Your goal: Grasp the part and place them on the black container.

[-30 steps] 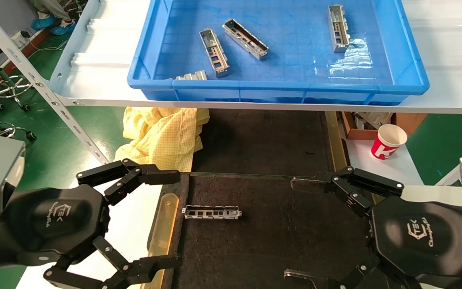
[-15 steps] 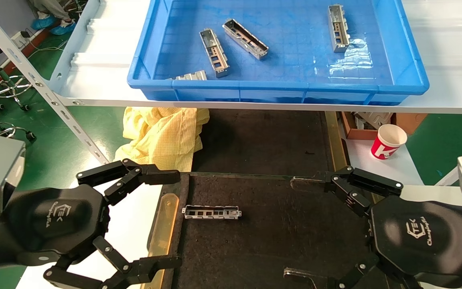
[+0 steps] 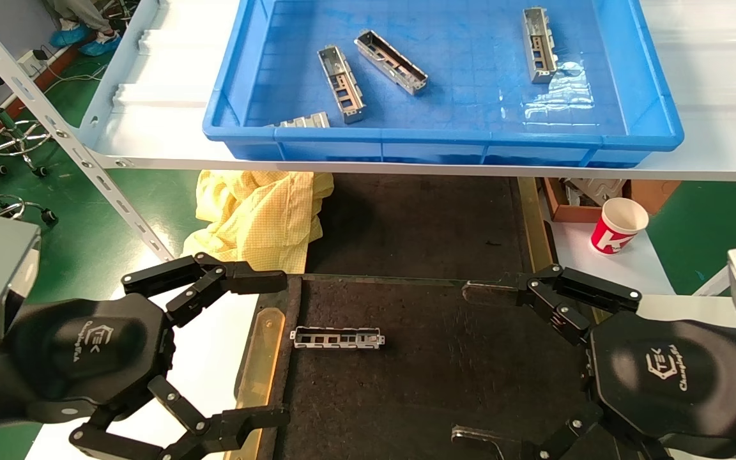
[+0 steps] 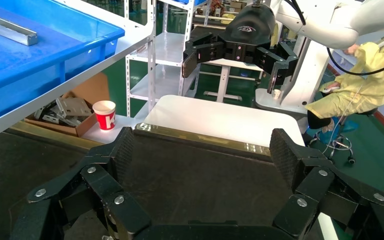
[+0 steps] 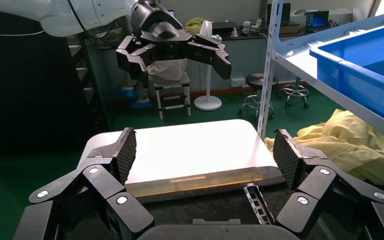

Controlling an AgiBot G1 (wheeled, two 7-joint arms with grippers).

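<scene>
Progress: one part (image 3: 337, 337) already lies on the black container (image 3: 457, 383) — four more wait in the blue bin (image 3: 444, 137) on the shelf above.
Part on tray: flat, near the left brass strip, silver-grey, narrow, with rectangular cut-outs.
Left gripper (image 3: 266, 348): fingers spread wide, holding nothing, beside the tray's left edge.
Right gripper (image 3: 480, 364): fingers released too, empty, over the tray's right side.
</scene>
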